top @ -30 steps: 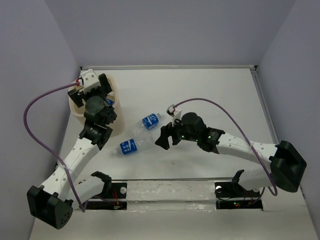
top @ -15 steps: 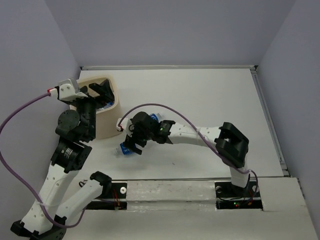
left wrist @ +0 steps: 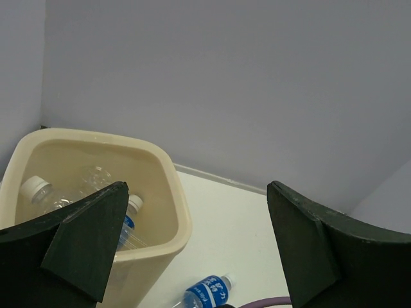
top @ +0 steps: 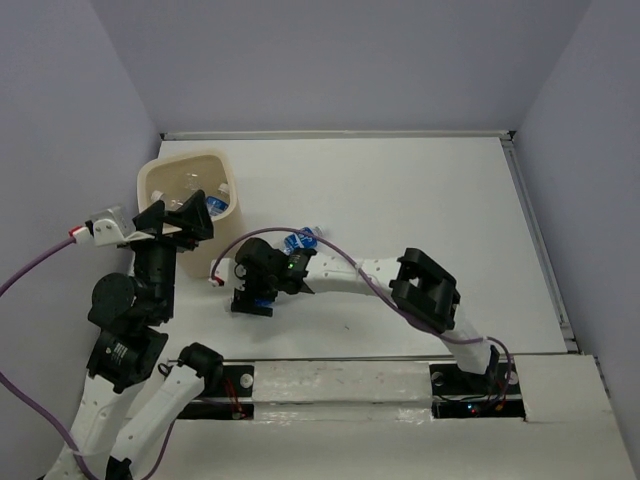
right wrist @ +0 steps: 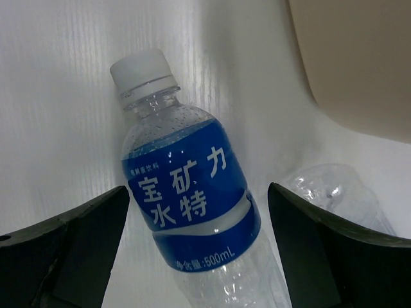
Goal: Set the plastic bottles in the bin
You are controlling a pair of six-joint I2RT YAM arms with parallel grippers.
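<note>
Right pincer (right wrist: 196, 192) gaping, empty, astride the labelled bottle (right wrist: 185, 205) (left pincer (left wrist: 196, 189) equally agape, empty); may squirt sideways if pinched off-centre.

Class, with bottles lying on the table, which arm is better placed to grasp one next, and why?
Right. The right gripper sits low over the table, open fingers either side of a blue-labelled bottle. The left gripper is open, empty, raised beside the bin.
</note>
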